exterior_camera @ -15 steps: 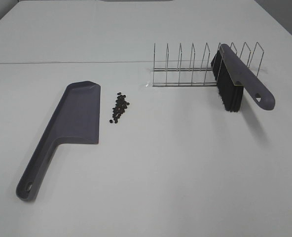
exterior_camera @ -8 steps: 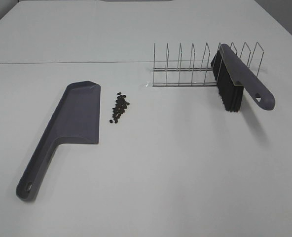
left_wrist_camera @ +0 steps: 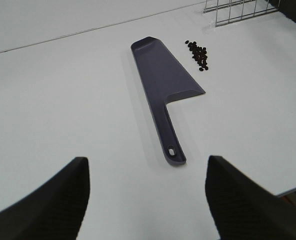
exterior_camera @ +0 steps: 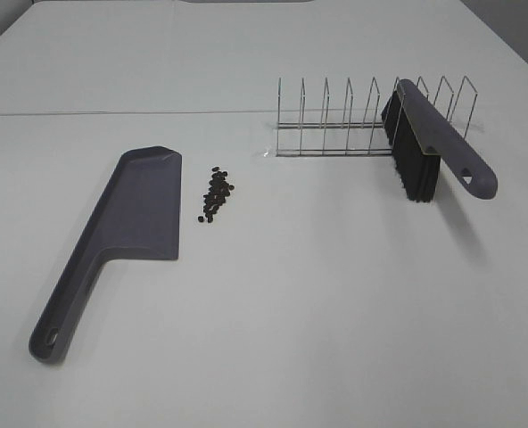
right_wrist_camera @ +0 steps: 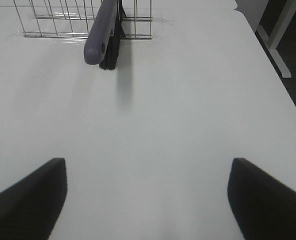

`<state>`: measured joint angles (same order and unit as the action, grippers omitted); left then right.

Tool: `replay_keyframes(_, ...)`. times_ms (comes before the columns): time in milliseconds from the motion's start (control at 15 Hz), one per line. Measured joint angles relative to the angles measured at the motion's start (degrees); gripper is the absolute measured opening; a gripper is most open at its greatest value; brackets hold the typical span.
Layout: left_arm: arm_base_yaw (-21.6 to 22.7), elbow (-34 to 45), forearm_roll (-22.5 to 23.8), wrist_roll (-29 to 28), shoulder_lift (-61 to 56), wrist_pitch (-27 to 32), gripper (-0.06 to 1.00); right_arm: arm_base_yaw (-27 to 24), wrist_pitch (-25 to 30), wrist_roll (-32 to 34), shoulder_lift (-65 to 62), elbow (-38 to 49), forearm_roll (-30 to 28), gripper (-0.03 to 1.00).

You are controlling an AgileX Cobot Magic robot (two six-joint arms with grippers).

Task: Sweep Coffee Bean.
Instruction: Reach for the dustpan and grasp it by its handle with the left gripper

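**Sweep not begun: beans loose, both tools unheld**

Progress, as I judge it: nothing done. No bean is on the dustpan and neither tool is held. Left to do: take up the brush, steady the dustpan, push the pile in.

Inventory, largest first, places given from the dustpan:

- Table, white: one. It carries everything.
- Dustpan, grey-purple, long-handled: one. Lies flat, with the handle toward the near edge.
- Wire rack: one, well apart from the dustpan, right of it and farther back in the high view. About nine upright loops; those behind the brush are hard to count.
- Brush, grey-purple with black bristles: one. Slotted in the rack's end farthest from the dustpan, bristles down, handle jutting forward.
- Left gripper: one. Jaws spread with nothing between, hanging short of the dustpan's handle end.
- Right gripper: one. Jaws spread wide and empty, well apart from the dustpan, facing the brush.
- Coffee beans: one tight cluster of roughly twenty, too small for an exact count. They lie on the table just beside the dustpan's right long edge, apparently not touching it.
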<state>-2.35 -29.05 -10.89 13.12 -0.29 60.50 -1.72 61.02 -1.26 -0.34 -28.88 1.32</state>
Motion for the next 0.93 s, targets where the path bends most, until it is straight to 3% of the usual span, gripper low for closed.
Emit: replay_keyframes(933, 0.0, 0.0, 0.0, 0.0, 0.0, 0.0, 0.64, 0.0, 0.0, 0.0, 0.0, 0.0, 0.0, 0.82)
